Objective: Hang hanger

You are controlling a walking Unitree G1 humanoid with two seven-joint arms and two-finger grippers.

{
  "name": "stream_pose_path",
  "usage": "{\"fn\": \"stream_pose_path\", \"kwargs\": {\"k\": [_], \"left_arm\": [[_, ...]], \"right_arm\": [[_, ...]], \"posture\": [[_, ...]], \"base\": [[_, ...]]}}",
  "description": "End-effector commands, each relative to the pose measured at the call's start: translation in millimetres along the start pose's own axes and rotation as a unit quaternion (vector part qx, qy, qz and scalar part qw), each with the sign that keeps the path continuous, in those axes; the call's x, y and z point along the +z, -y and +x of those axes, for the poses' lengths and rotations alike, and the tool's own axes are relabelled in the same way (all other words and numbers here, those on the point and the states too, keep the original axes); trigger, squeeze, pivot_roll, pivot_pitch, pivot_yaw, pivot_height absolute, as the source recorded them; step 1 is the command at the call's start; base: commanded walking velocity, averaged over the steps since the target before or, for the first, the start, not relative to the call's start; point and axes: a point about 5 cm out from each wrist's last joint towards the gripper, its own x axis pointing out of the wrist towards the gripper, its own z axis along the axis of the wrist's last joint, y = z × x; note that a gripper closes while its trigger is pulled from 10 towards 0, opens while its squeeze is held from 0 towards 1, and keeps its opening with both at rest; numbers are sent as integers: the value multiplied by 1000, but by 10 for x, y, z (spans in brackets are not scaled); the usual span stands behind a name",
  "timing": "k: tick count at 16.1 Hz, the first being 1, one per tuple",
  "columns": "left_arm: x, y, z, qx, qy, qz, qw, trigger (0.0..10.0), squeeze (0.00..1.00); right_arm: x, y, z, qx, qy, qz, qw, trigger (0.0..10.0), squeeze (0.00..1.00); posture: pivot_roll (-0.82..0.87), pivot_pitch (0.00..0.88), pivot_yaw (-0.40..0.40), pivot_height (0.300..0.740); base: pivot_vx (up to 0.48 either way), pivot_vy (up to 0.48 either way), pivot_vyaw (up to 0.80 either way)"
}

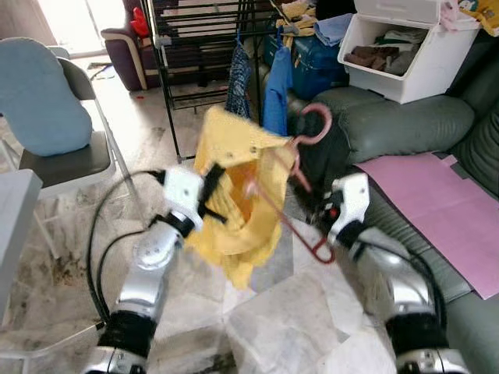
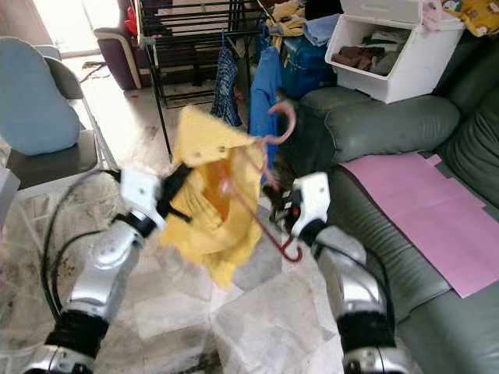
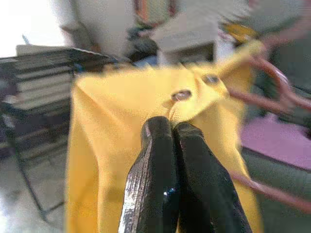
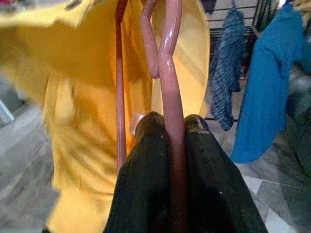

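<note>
I am holding a pink hanger (image 1: 300,183) in my right gripper (image 4: 167,128), its two black fingers clamped on one of the hanger's lower bars. My left gripper (image 3: 170,131) is pinched tight on the collar edge of the yellow garment (image 1: 234,210), beside its metal snaps. The garment is draped partly over the hanger, between my two arms, in front of my chest.

The relation that matters: the hanger is lying tilted, its long axis running from my right gripper up and away to the hook (image 1: 318,125), which is pointing toward the black drying rack (image 1: 199,47) ahead. The rack stands well apart from the hook, beyond the blue shirt (image 1: 277,89) and the checked garment (image 1: 238,82) already hanging there. My right arm is the nearer one to the hook, so I judge that arm is carrying the hanging move, and I am probably needing to step closer first.

The head views are showing the whole tilt and the gap to the rack. The right wrist view is showing the bar seated between the fingers (the head views blur this). The left wrist view is showing cloth alone in that grip, with the hanger's bars off to one side.
</note>
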Motion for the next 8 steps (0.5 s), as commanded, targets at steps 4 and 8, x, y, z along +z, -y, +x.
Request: {"fn": "stream_pose_path", "kwargs": {"k": [4, 8], "left_arm": [[8, 370, 55, -104, -8, -2, 995, 0, 0], [-87, 580, -10, -167, -33, 5, 985, 0, 0]], "right_arm": [[219, 49, 91, -10, 34, 11, 999, 10000, 0], [236, 9, 59, 6, 39, -2, 999, 10000, 0]], "posture": [[-120, 0, -18, 740], [-126, 0, -18, 740]], "base": [[0, 0, 0], [0, 0, 0]]}}
